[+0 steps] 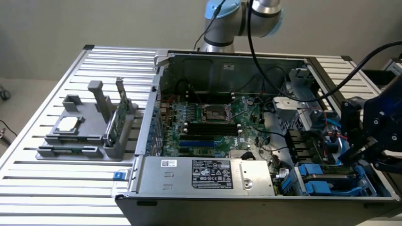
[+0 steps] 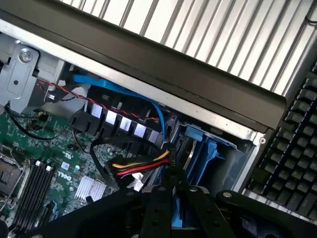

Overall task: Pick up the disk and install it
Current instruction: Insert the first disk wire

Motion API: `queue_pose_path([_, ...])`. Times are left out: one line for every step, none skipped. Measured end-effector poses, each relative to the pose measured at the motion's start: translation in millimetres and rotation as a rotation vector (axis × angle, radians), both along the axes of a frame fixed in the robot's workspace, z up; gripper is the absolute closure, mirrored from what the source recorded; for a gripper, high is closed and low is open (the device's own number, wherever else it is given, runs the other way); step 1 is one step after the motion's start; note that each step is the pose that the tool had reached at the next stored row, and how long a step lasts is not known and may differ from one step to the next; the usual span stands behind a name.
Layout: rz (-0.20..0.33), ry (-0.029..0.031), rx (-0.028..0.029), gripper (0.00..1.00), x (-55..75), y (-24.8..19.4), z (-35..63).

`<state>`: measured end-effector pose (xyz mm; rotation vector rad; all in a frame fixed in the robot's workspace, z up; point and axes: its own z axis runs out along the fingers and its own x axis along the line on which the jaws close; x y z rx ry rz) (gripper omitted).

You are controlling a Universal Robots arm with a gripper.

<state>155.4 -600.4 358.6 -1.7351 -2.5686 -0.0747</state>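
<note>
The disk (image 2: 202, 148) is a grey metal drive in a blue carrier. It sits tilted in the drive bay at the corner of the open computer case (image 1: 207, 200), on the exterior view's right. My gripper (image 2: 172, 192) reaches down to it with its dark fingers (image 2: 157, 208) nearly together, and a strip of the blue carrier is pinched between them. In the exterior view the gripper (image 1: 350, 153) hangs over the bay, just above the disk (image 1: 320, 173). I cannot tell how deep the disk sits in the bay.
Red, yellow and black power cables (image 2: 138, 166) and a blue data cable (image 2: 114, 89) run close to the bay. A power supply (image 1: 213, 174) lies along the case's near wall. A grey fixture (image 1: 82, 141) holds a processor chip (image 1: 68, 125) and a green card (image 1: 116, 117). A keyboard (image 2: 292, 163) lies outside the case.
</note>
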Motion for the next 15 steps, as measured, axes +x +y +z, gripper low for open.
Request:
queue_pose_path([-0.014, 0.0001, -0.0008, 0.84, 0.0, 0.0, -0.2])
queue_pose_path([-0.031, 0.0, -0.0012, 0.84, -0.1, 0.0, -0.3])
queue_pose_path([-0.048, 0.0, -0.0012, 0.84, -0.1, 0.0, -0.5])
queue_pose_path([-0.066, 0.0, -0.0014, 0.84, -0.1, 0.0, -0.7])
queue_pose_path([-0.085, 0.0, -0.0015, 0.84, -0.1, 0.0, -0.9])
queue_pose_path([-0.103, 0.0, -0.0015, 0.84, -0.1, 0.1, -1.1])
queue_pose_path([-0.121, 0.0, -0.0016, 0.84, -0.1, 0.1, -1.4])
queue_pose_path([-0.138, 0.0001, -0.0015, 0.84, -0.1, 0.1, -1.7])
queue_pose_path([-0.157, 0.0001, -0.0014, 0.84, -0.1, 0.0, -2.1])
queue_pose_path([-0.175, 0.0001, -0.0014, 0.84, -0.1, 0.0, -2.4])
queue_pose_path([-0.193, 0.0001, -0.0014, 0.84, -0.1, 0.0, -2.6])
queue_pose_path([-0.21, 0.0001, -0.0014, 0.84, -0.1, 0.0, -3.0])
queue_pose_path([-0.228, 0.0003, -0.0014, 0.84, -0.1, 0.0, -3.4])
queue_pose_path([-0.244, 0.0005, -0.0015, 0.84, -0.1, 0.0, -3.9])
queue_pose_path([-0.26, 0.0018, -0.002, 0.84, -0.1, 0.0, -4.5])
